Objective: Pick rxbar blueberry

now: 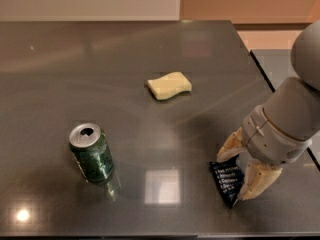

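My tool (243,165), closed, straddles the rxbar blueberry (226,180) at five o'clock on the surface (125,49). Risk, I judge: the flat wrapper skids out during lifting.

Place: seemingly a break room or kitchenette.
Signs: a glossy dark worktop (125,109) below a pale wall (90,1) carried a soda can (91,153), a sponge (169,85) and a snack bar (226,180).
Gripper (232,176): low at the worktop's front right, fingers closed around the snack bar.

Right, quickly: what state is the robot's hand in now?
The hand is closed, low at the table's front right, fingers either side of the rxbar blueberry.
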### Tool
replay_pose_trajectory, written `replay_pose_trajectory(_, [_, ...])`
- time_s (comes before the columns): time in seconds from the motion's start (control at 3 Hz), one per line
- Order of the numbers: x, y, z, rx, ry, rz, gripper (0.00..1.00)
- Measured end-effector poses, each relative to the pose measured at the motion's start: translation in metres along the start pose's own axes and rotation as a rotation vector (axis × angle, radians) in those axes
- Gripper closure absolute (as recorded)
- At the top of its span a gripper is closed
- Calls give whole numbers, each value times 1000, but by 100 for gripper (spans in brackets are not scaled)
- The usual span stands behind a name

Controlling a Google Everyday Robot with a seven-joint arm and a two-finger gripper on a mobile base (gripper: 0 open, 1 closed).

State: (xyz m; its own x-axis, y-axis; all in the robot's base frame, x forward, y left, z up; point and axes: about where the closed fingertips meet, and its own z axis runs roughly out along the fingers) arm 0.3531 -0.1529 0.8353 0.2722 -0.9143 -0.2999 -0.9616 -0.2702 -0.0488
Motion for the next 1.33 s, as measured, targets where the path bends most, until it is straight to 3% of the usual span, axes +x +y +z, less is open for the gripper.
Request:
replay_pose_trajectory(0.67, [-6, -35, -48, 77, 3, 81, 100])
replay_pose_trajectory(1.33, [-15, -61, -91, 160, -15, 120, 100])
